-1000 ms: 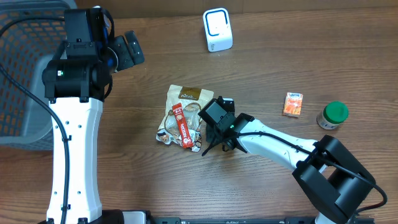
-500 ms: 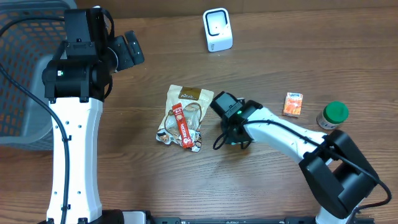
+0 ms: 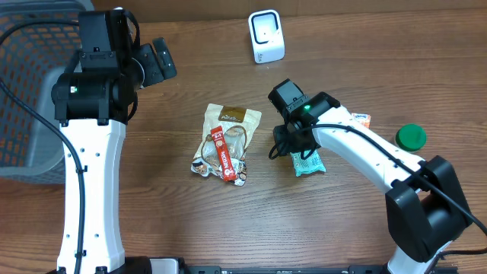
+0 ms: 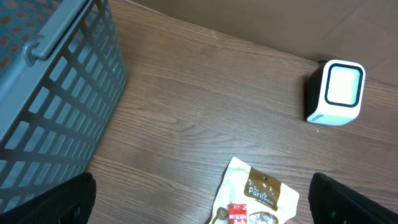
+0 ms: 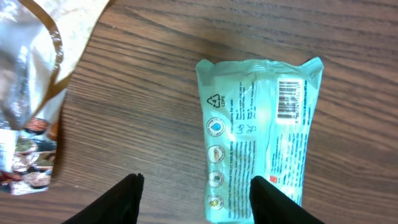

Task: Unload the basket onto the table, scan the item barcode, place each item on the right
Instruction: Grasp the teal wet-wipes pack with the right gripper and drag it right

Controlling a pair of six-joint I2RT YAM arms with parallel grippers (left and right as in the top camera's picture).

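Beside the snack bag (image 3: pixel 226 144), right claw (image 5: pixel 198 186) hangs part-open & empty over the teal packet (image 5: pixel 258 124): grip its long edges w/o covering barcode (image 5: pixel 289 98), label twd scanner (image 3: pixel 266 36).

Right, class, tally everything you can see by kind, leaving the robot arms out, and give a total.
Packets: 3 (tan pouch, red sachet, teal packet)
Scanner: 1
Basket: 1
Orange box: 1
Green-lidded jar: 1
Total: 7

green packet (image 5: pixel 261 137) | lying flat — barcode (image 5: pixel 289 98) face up | white scanner (image 3: pixel 266 36) | upright — well apart
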